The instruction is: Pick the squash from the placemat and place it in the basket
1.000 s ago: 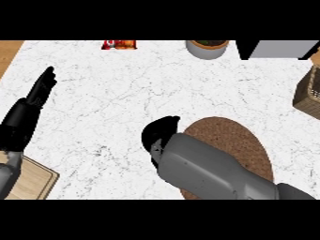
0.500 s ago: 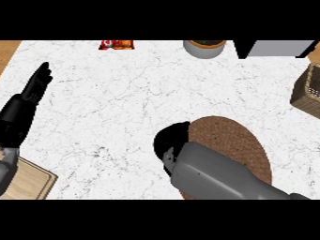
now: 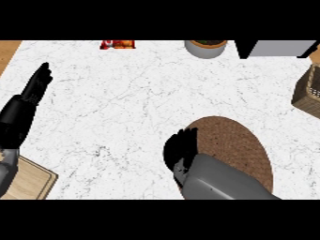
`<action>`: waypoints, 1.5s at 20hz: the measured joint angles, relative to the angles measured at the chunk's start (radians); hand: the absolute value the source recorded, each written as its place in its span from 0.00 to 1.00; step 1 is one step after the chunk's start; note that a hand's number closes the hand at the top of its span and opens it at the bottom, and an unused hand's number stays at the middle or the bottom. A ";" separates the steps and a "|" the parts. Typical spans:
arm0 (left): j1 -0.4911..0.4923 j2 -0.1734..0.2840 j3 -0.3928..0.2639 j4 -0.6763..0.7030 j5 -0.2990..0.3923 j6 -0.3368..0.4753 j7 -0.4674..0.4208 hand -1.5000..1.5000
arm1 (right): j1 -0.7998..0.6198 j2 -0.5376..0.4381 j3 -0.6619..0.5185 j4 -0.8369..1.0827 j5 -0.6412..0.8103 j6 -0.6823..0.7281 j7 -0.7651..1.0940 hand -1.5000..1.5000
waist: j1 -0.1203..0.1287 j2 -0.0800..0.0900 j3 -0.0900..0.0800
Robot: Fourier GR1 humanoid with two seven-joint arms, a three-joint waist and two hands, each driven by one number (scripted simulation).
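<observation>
At the placemat's left edge, right hand curls, seemingly empty; left hand rests straight-fingered.

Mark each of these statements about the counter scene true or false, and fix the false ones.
1. The round brown woven placemat lies at the lower right of the white marble counter. True.
2. The brown wicker basket stands at the counter's left edge. False: it stands at the right edge.
3. The black right hand is at the placemat's left edge. True.
4. The black left hand is curled round a squash. False: it is open, fingers straight, holding nothing.
5. The squash lies in the basket. False: no squash shows there.
</observation>
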 measured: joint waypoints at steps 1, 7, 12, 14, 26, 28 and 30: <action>-0.003 -0.004 -0.001 -0.003 -0.006 0.001 0.008 0.50 | 0.009 -0.001 -0.007 -0.001 0.012 0.001 -0.004 0.00 | 0.001 0.000 0.000; 0.019 -0.023 0.004 -0.032 -0.028 -0.003 0.021 0.50 | 0.084 0.001 -0.035 -0.036 0.084 0.003 -0.013 0.00 | 0.004 0.001 0.000; 0.030 -0.038 0.014 -0.023 -0.045 -0.014 -0.006 0.50 | 0.138 -0.017 -0.061 -0.065 0.135 0.022 -0.030 0.00 | 0.004 0.002 0.000; 0.014 -0.037 0.027 -0.007 -0.040 -0.028 -0.003 0.50 | 0.150 -0.027 -0.081 -0.075 0.148 0.035 -0.038 0.00 | 0.001 0.003 0.000; 0.008 -0.059 0.055 -0.044 -0.069 -0.048 0.043 0.50 | 0.255 -0.018 -0.156 -0.097 0.300 0.054 -0.078 1.00 | 0.010 -0.001 0.000; 0.025 -0.067 0.055 -0.063 -0.080 -0.051 0.049 0.50 | 0.283 -0.022 -0.166 -0.123 0.329 0.055 -0.091 1.00 | 0.011 -0.003 -0.001; 0.023 -0.069 0.069 -0.050 -0.077 -0.066 0.040 0.50 | 0.292 -0.030 -0.163 -0.121 0.362 0.063 -0.121 1.00 | 0.012 -0.004 0.000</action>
